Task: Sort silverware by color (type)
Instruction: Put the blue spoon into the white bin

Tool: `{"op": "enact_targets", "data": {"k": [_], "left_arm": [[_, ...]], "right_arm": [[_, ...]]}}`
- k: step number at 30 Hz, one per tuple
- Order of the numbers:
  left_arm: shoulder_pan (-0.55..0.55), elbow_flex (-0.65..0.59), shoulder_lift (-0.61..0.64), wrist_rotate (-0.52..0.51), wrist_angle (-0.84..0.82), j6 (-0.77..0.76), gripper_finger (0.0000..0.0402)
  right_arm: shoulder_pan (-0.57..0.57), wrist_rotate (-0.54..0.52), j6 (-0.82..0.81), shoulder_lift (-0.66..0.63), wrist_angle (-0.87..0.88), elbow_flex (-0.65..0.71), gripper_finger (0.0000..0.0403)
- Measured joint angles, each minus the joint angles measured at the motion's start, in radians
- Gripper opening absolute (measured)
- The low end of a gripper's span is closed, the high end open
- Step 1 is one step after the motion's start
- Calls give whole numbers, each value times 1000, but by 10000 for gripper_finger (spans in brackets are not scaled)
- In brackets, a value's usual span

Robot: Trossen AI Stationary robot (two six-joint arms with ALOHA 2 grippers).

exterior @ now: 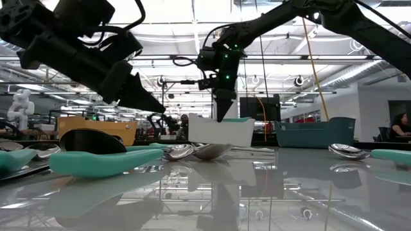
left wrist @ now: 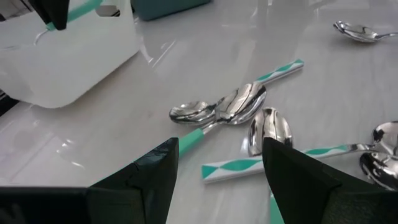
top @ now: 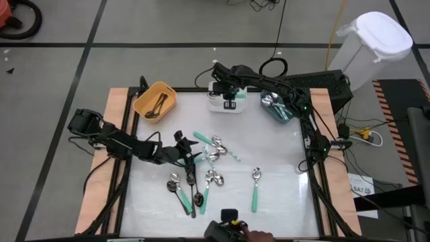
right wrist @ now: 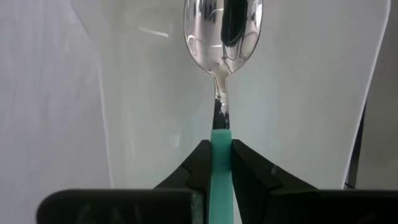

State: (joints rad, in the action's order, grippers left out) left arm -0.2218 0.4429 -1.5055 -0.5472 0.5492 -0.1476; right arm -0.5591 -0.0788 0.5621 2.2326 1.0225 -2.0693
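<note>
My right gripper [top: 228,92] hangs over the white bin [top: 226,103] at the table's far edge, shut on a spoon with a mint-green handle [right wrist: 221,149] and a shiny bowl [right wrist: 224,31]. My left gripper [left wrist: 217,168] stands open low above the loose silverware [top: 208,165] at mid-table. Between and beyond its fingers lie several spoons flat on the table: silver bowls [left wrist: 239,106] and mint-and-white handles [left wrist: 233,167]. More spoons with mint or black handles [top: 191,195] lie toward the near edge. My right gripper pinches the spoon's mint-green handle [right wrist: 221,138] between its two fingers, close to where the handle meets the metal neck. The fingers [right wrist: 200,163] come steeply from above. The spoon hangs clear, about level, over the white bin's inside [right wrist: 298,93].
An orange bin [top: 154,101] with spoons stands at the far left. A teal bin [top: 275,107] with spoons stands to the right of the white one. A single mint-handled spoon [top: 256,188] lies apart at the near right. A dark device [top: 225,228] sits at the near edge.
</note>
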Motion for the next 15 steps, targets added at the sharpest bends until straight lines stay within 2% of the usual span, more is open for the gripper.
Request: {"op": "enact_targets", "data": {"k": [10,15], "left_arm": [[0,17,0,0,0,31,232],[0,17,0,0,0,34,232]], "right_arm": [[5,-10,46,0,94,0,38],[17,-98,93,0,103,0,38]]}}
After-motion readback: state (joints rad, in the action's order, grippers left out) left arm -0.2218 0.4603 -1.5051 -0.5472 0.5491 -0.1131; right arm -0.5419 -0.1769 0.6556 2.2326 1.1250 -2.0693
